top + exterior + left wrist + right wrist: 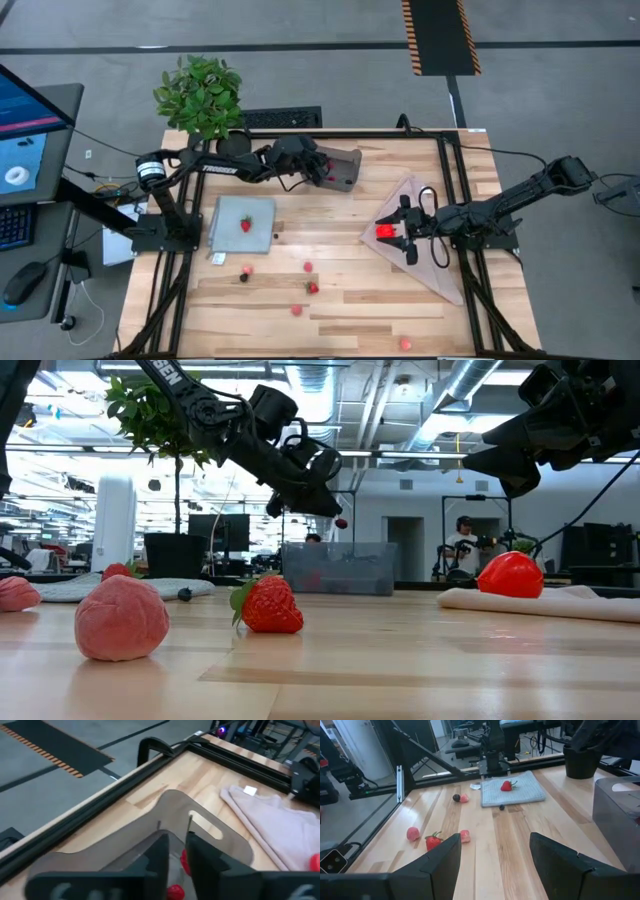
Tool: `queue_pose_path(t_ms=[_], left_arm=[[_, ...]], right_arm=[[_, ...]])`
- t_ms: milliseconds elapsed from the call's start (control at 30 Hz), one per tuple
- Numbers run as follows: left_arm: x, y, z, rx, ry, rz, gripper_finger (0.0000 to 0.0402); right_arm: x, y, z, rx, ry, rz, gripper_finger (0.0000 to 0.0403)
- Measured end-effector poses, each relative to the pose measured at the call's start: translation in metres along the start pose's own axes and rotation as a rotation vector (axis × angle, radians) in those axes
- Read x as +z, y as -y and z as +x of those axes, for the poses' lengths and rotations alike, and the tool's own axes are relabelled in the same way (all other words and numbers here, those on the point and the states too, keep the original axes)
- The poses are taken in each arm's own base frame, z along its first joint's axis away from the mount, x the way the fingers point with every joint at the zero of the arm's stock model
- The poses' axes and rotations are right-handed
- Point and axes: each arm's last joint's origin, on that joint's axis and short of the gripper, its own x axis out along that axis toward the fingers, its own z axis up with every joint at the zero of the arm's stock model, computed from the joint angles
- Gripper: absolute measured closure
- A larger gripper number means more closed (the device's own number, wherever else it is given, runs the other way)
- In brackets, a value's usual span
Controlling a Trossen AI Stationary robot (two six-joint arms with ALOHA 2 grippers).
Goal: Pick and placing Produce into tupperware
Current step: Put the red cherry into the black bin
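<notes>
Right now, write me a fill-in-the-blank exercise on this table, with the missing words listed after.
1. The left gripper hangs over the ____, fingers nearly shut on a small red berry.
2. One strawberry lies on the pale blue-grey ____.
3. The right gripper, fingers open, hangs over the large red fruit on the ____.

Missing words: tupperware; mat; cloth

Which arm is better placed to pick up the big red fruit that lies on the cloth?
The right. The right tool, open, is just beside the big red fruit on the cloth. The left tool is over the tub, across the table.
</notes>
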Motion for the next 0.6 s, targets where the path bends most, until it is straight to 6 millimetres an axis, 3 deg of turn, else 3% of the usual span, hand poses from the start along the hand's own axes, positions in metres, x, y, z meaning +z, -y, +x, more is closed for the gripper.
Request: queue_pose_path(t_ms=[233, 600], left_arm=[[-0.0014, 0.0073, -0.0007, -0.01, 0.002, 0.007, 0.0253], [-0.0021, 0.0071, -0.0009, 0.047, 0.008, -0.03, 0.0232]], right_arm=[[0.0, 0.0, 0.0, 0.0, 0.0, 0.0, 0.0143], [-0.0001, 0.0, -0.0001, 0.0, 0.0, 0.0, 0.0143]])
